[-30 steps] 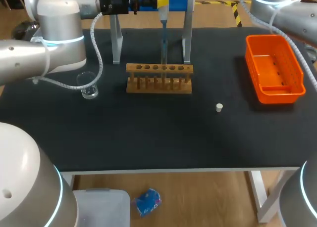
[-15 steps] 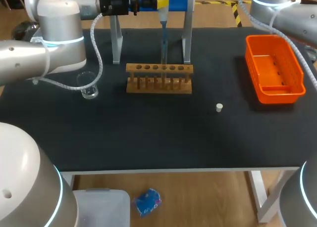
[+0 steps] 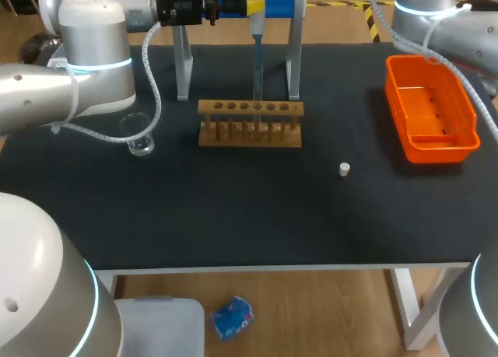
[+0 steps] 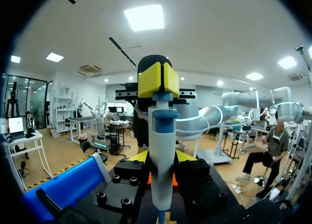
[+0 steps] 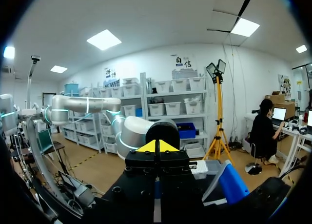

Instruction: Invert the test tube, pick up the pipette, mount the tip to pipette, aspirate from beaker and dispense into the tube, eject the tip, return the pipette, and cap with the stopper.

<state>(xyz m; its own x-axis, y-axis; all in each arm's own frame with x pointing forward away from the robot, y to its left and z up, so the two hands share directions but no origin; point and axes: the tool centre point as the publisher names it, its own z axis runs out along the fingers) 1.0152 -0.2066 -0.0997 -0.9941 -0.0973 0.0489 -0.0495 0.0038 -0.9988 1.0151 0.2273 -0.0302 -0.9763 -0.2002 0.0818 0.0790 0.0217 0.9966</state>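
My left gripper is at the table's back, above the wooden rack, shut on the pipette, which hangs upright. Its thin tip points down into one of the rack's middle holes, where the test tube is hard to make out. In the left wrist view the grey pipette stands between the yellow fingertips of the left gripper. The beaker stands left of the rack. The white stopper lies to the rack's right front. My right gripper is shut and holds nothing.
An orange bin sits at the back right. The pipette stand's metal legs rise behind the rack. My right arm is at the upper right corner, its gripper out of the head view.
The right arm's upper part has shifted slightly at the top right. The left arm, the pipette and the things on the table have not moved.
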